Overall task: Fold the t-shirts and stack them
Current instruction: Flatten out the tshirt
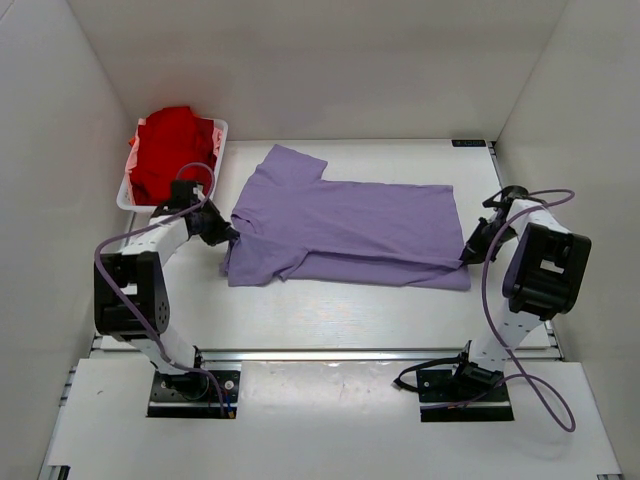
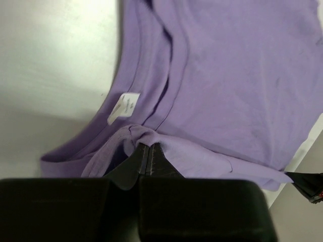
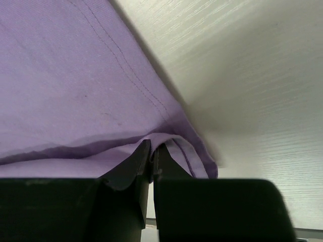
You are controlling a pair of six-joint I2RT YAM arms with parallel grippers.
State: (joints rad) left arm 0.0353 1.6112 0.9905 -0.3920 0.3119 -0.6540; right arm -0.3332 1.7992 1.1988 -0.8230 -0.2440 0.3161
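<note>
White table [image 1: 330, 320], walled on three sides. The lavender t-shirt [image 1: 350, 225] lies flat mid-table with its long axis running left-right: collar end toward the left, hem toward the right, one sleeve sticking out at the far left corner. The near long edge looks doubled over, with a fold line along it. The left arm [image 1: 150, 250] is bent at the elbow and reaches in and right to the collar end. The right arm [image 1: 545, 265] is folded tight, its wrist turned in and left to the near hem corner. The red t-shirt [image 1: 170, 150] sits bunched in the white tray [image 1: 222, 130] at the far left, well apart from the right arm and just behind the left wrist. The left gripper [image 1: 228, 233] has its fingers together, clamped on a pinch of lavender cloth at the neck/shoulder edge. The right gripper [image 1: 468, 254] is likewise closed on the hem corner, with cloth wrapped over the fingertips in its wrist view. A small white label [image 2: 123, 107] shows inside the collar, just beyond the left fingers. Key relation: each claw holds one end of the near long edge, and the shirt body lies away from both toward the far side. The likely next move is for both claws to open and let go of the cloth. If the claws don't open together, the cloth may slip or skew.
</note>
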